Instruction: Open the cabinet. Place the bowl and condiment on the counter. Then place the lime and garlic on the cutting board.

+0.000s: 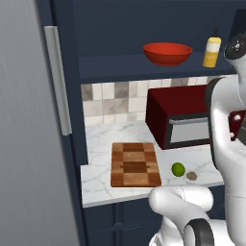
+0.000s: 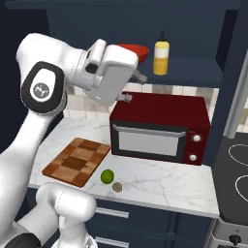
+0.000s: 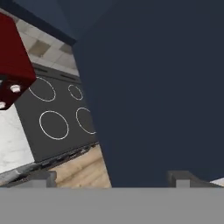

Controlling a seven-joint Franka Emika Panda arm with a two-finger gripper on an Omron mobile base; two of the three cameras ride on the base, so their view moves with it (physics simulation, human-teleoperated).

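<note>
Cabinet (image 1: 144, 29): already open — its shelf shows in both base views, with the door (image 3: 162, 87) swung out and standing close in front of the hand camera.
Bowl (image 1: 167, 53): red, upright on the cabinet shelf, above the microwave (image 2: 162, 128).
Bottle (image 2: 161, 54): yellow, standing on the same shelf just beside the bowl, apart from it.
Lime (image 2: 107, 176): on the counter (image 2: 160, 181), near the cutting board (image 2: 76, 161) but off it.
Garlic (image 2: 117, 186): just beside the lime, also on the counter.
Step in hand: likely reaching for the bowl, the 1st of 4 things to move.
How to do it well: turn the hand toward the shelf, keep clear of the door edge, come at the bowl's near rim with 1 finger inside and 1 outside, and stay off the bottle.
Gripper (image 3: 111, 177): fingers spread wide apart — nothing between them, touching nothing; it faces the door, not the shelf.
</note>
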